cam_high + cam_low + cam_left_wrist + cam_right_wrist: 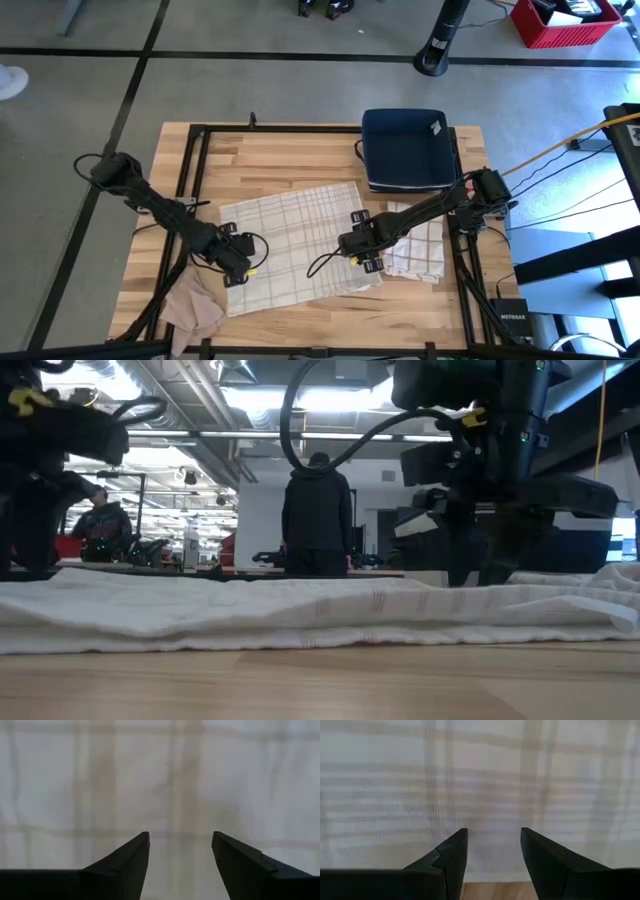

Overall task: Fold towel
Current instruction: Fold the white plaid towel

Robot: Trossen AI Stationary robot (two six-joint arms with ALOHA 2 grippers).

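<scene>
Towel: white plaid cloth towel (pixel 295 240) with thin tan and grey check lines, lying spread out flat near the middle of the pale wooden surface (pixel 300 150), turned a little askew to the surface's edges; in the low view it shows as a long, low white layer (pixel 300 615) with shallow wrinkles.
Left pincer: left pincer (pixel 238 268) sits over the towel's left edge, about midway along it; in the left wrist view its two dark fingers (pixel 127 865) stand apart with only plaid cloth showing in the gap, gripping nothing.
Right pincer: right pincer (pixel 362 255) sits over the towel's right edge, about midway along it; in the right wrist view its fingers (pixel 450 860) are parted, nothing between them, with the towel's hem and a strip of bare wood just beneath.
Second cloth: smaller white checked cloth (pixel 415 250), rumpled, lying just right of the towel under the right arm.
Bin: dark blue square fabric bin (pixel 405 148) at the back right of the surface, behind both white cloths.
Tan cloth: crumpled beige cloth (pixel 195 305) at the front left corner of the surface, just beside the left arm.
Frame: black metal frame (pixel 200 135) bordering the surface.
Room: a person in dark clothes (pixel 318 515) stands with back turned, well beyond the surface.
</scene>
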